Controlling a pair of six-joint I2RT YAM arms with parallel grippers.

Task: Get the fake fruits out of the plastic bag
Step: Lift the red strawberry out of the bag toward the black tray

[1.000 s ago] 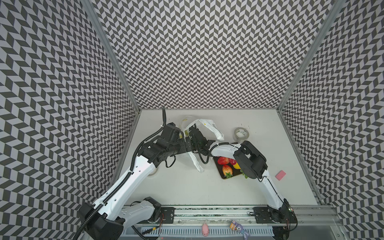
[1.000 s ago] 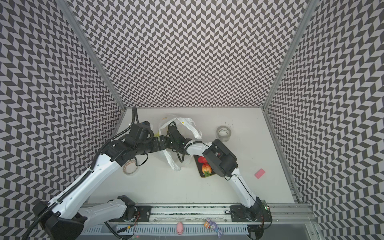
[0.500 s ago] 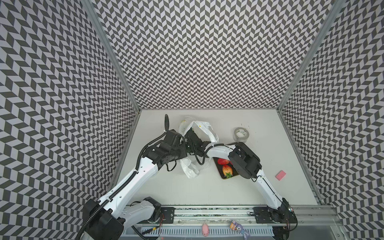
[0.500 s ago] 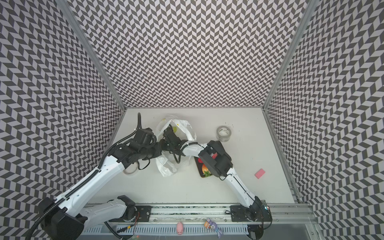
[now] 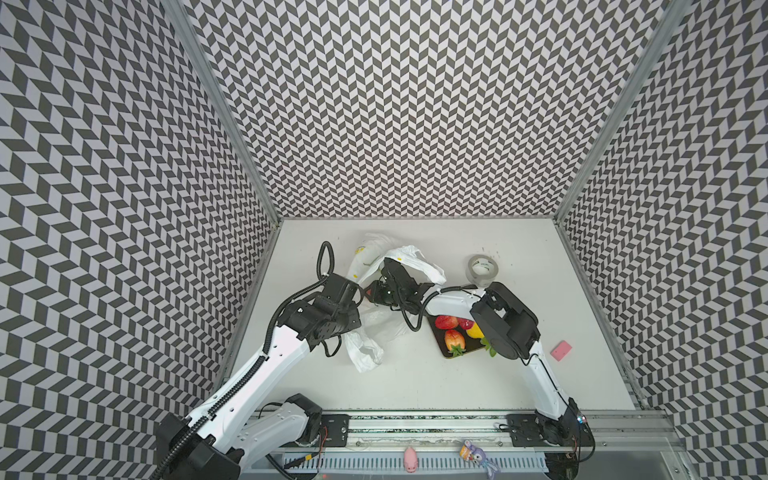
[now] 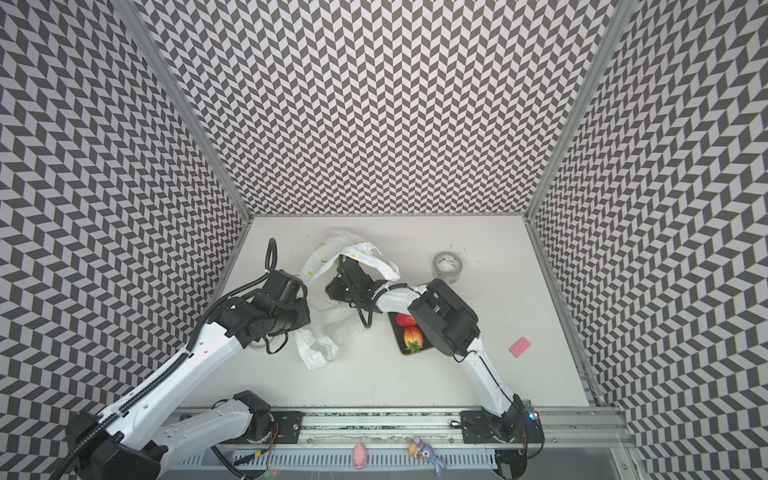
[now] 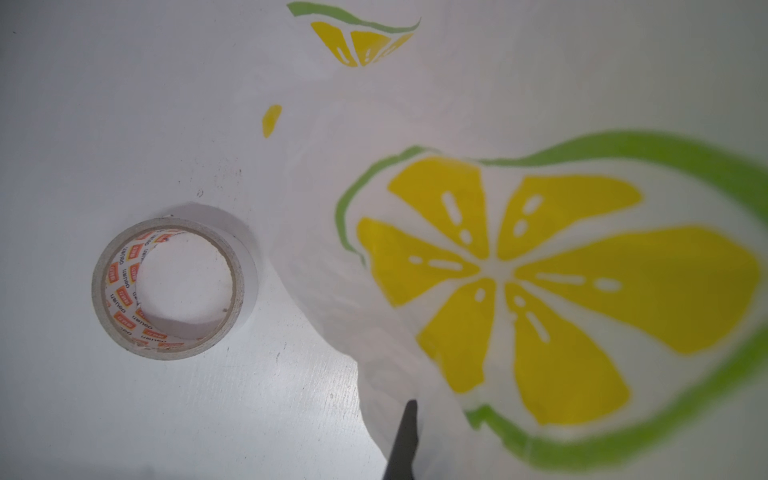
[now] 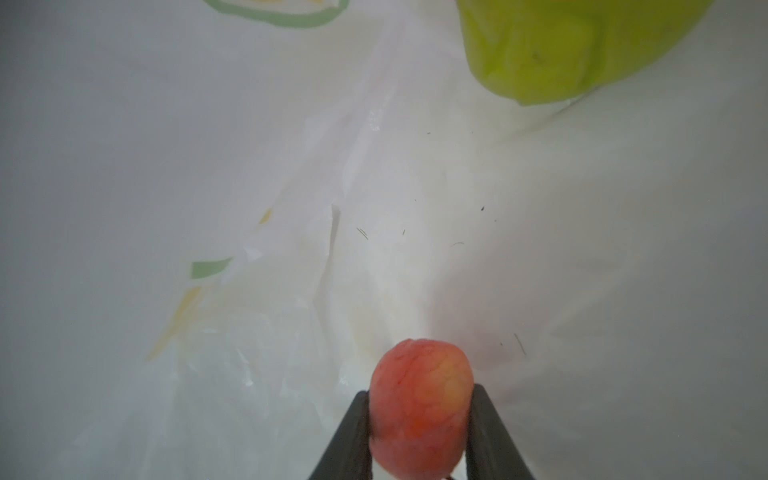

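right wrist: pear (image 8: 561, 50) a green blur, clipped by the frame | peach (image 8: 419, 411) bottom cut off, fingers (image 8: 353, 436) too | left wrist: left gripper (image 7: 409, 419) just a dark sliver at the edge | both top views: tray (image 5: 439, 347) half under the right arm

White bag (image 7: 490, 266), yellow-green lemon print; pink-orange peach (image 8: 419, 411); green pear (image 8: 561, 50).

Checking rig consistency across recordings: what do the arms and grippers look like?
Left arm and right arm: white links, bulky black joints. Black ribbed conduit runs along the left arm; thin black cable loops off the right. Fingers are slim, dark, tapered.
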